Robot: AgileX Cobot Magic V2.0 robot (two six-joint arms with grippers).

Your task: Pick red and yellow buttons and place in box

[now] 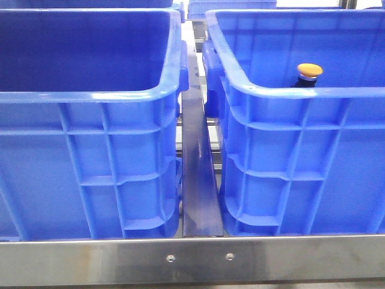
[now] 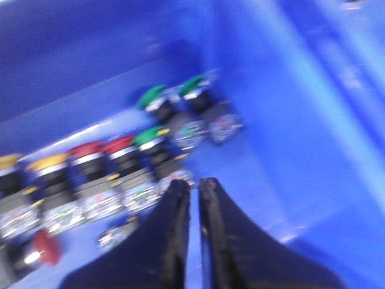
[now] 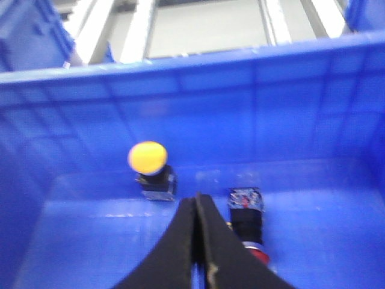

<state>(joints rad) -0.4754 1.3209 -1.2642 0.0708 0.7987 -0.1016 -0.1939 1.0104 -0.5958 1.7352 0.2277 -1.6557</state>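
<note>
Green-capped buttons (image 2: 153, 96) sit in rows in the left crate (image 1: 90, 90); a steel rail (image 1: 192, 259) — bolted — spans the front.

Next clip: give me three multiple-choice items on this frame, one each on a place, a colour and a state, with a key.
1. In the front view, the yellow button stands in:
A. the right crate
B. the left crate
C. the gap between them

2. The two buttons nearest the crate corner in the left wrist view have caps that are:
A. red
B. green
C. yellow

3. The right hand is:
A. wide open
B. shut, empty
C. gripping the yellow button

Key: 1 A, cap shows above its rim; 2 B, both caps green; 3 B, fingers together, nothing between.
</note>
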